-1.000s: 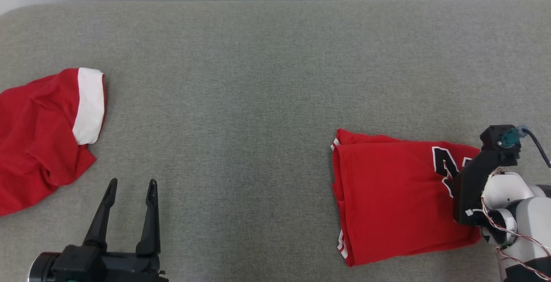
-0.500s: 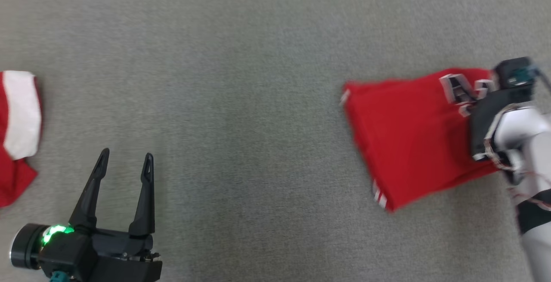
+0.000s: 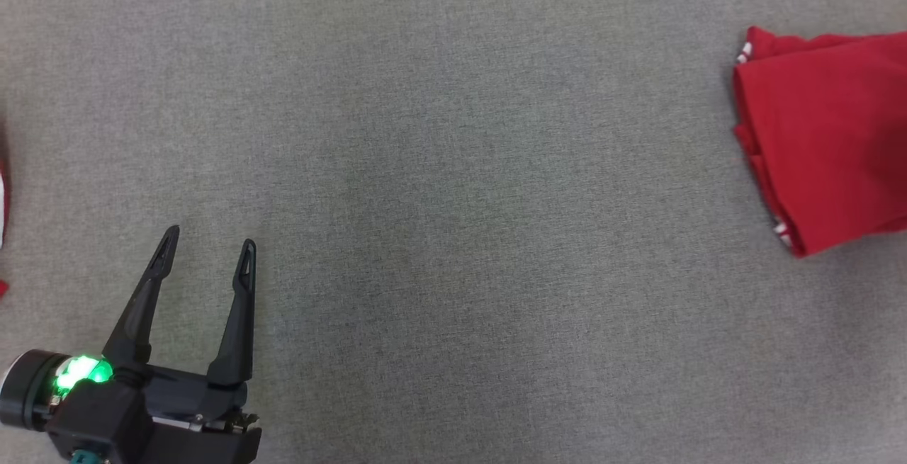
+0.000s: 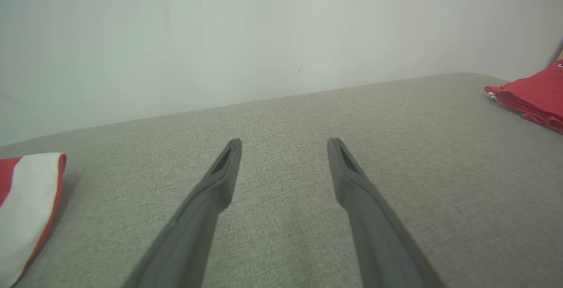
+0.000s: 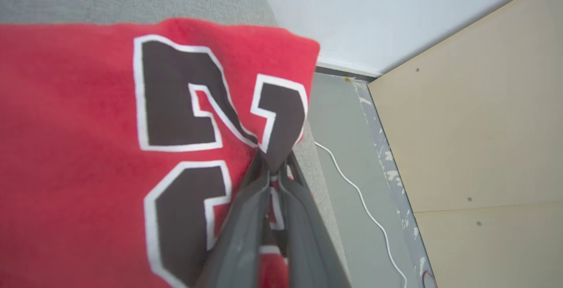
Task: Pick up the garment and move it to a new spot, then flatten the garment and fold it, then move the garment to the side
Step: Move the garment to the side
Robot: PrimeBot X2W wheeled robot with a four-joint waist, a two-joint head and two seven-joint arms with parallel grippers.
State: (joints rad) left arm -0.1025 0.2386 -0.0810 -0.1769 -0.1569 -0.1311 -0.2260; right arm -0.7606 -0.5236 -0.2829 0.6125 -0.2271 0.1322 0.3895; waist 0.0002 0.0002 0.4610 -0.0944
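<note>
Item nearest the body: left claw, low at the left of the head view. Hovers over bare grey worktop, both dark fingers spread wide, nothing between them.

Further out and well to the right: garment, red with white side trim, lying in stacked layers with a clean left edge. Judged already folded. Runs out of the head view on the right.

At the garment's far end, per the right wrist view: right claw, closed tight on a pinch of red cloth at the corner bearing large black, white-edged numerals. Sits close to the worktop's right-hand edge, with grey floor, a white cable and a pale wooden panel beyond and below.

Well apart at the opposite end: a second red-and-white cloth, untouched. Behind everything, plain pale wall.

Step in hand, as judged: the last one, shifting the folded garment to the side. Next move calls for setting the held corner down fully on the worktop, short of the edge, then parting the jaws and lifting straight off so as not to drag the layers open. Risk noted: overhang and a slide to the floor.
</note>
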